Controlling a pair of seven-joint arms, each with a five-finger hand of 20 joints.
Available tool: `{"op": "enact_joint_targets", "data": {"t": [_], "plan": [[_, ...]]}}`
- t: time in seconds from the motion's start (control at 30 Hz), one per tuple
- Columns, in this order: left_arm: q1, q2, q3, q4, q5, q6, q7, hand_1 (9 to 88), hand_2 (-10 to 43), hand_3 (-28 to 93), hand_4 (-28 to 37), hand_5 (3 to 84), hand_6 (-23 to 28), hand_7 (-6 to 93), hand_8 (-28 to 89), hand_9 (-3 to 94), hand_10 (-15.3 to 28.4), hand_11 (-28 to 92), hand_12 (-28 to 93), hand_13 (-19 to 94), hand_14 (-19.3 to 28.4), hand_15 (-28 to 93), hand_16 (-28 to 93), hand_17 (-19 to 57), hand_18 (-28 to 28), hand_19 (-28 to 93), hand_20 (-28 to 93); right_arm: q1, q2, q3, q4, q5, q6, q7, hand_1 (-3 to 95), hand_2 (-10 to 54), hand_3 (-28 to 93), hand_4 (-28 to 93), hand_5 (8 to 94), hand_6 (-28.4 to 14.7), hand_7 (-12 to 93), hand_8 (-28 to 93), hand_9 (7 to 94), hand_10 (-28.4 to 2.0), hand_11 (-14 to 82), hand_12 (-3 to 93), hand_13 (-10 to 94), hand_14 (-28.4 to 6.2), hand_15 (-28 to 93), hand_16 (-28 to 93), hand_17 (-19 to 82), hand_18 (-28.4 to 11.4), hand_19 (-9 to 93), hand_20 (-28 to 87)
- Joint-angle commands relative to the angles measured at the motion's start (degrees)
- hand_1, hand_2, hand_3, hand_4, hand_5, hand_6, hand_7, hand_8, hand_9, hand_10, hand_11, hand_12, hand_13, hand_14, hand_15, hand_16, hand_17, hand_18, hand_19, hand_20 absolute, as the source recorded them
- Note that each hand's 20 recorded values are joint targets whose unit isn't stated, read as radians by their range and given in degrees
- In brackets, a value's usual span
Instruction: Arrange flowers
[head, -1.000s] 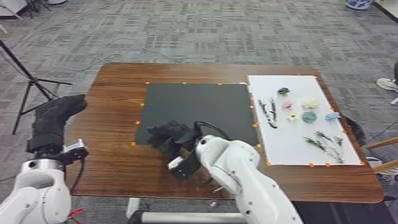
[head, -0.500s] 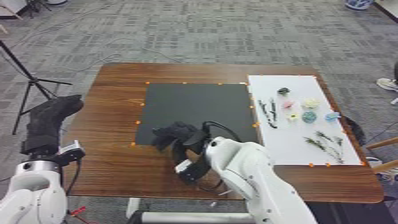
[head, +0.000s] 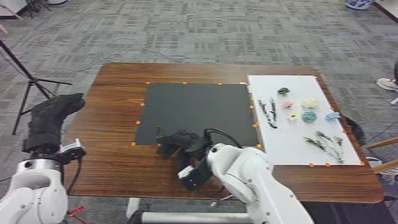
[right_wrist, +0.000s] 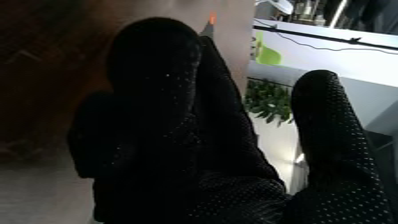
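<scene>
Dark-grey mat (head: 194, 105); by its near edge, our right hand (head: 180, 140), thumb spread from fingers, greenery (head: 158, 131) in the room beyond. We're holding nothing; next, we'd fetch the pink flower (head: 288, 104) from the white sheet (head: 284, 145).

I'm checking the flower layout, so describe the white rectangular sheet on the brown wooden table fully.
The white rectangular sheet lies flat on the right side of the brown wooden table, longer front to back than across. It looks like paper or thin board, with orange pieces at its edges. Pastel blooms and dark twigs rest on it; green sprigs lie nearer the robot.
</scene>
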Motion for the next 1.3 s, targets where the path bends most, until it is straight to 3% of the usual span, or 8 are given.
{"op": "enact_joint_targets", "data": {"t": [0.03,0.73,0.87,1.13,1.3], "plan": [[-0.43,-0.38,0.48,0.10,-0.65,-0.57,-0.09,25.8,5.3,69,-25.6,55.5,2.0,23.2,-8,55.1,13.6,23,17,44,17.3,21,1,6.4,13.0,8,20,-0.53,-2.09,0.65,2.70,-0.15,-0.48,0.97,24.7,14.5,51,-10,62.7,-7.4,11,-6,62.6,-17.5,7.5,7.8,94,-7.7,44,34,65,-15.0,93,32],[-0.02,-1.16,0.78,-0.12,-0.82,-0.07,0.44,25.8,5.4,69,-25.7,55.6,1.7,23.8,-8,55.2,13.3,24,17,44,17.0,21,0,6.4,13.0,9,20,2.28,-5.68,0.85,5.52,-2.31,1.53,-0.71,27.3,15.0,48,-8,61.5,-8.4,10,-5,60.9,-18.0,7.1,7.6,93,-7.8,43,35,65,-15.1,93,31],[-0.60,-1.15,1.40,0.16,-0.50,-0.62,0.18,25.7,5.5,69,-25.7,55.7,1.7,23.8,-8,55.2,13.3,24,17,44,17.0,21,0,6.5,13.0,9,20,2.49,-6.36,1.01,5.90,-2.56,1.66,-0.75,27.2,15.0,48,-8,61.4,-8.4,10,-6,60.9,-18.0,7.1,7.5,93,-7.8,43,35,65,-15.2,93,31],[0.37,-1.29,0.94,-0.35,-0.99,0.00,0.60,25.7,5.5,69,-25.7,55.6,1.8,23.8,-8,55.2,13.3,24,17,44,17.1,21,0,6.4,13.0,9,20,2.84,-6.31,0.91,5.48,-2.10,2.02,-0.57,27.0,15.1,49,-8,61.3,-8.5,10,-6,60.8,-17.9,7.1,7.5,93,-7.9,43,35,65,-15.3,93,32],[0.63,-1.58,1.14,-0.46,-0.55,-0.05,0.16,25.7,5.5,69,-25.7,55.6,1.8,23.8,-8,55.2,13.3,24,17,44,17.1,22,0,6.4,13.0,9,20,2.77,-6.94,1.68,5.17,-0.98,2.46,-0.54,26.8,15.1,49,-9,61.2,-8.6,10,-5,60.8,-18.0,7.1,7.4,93,-8.0,43,35,65,-15.4,93,32]]}}
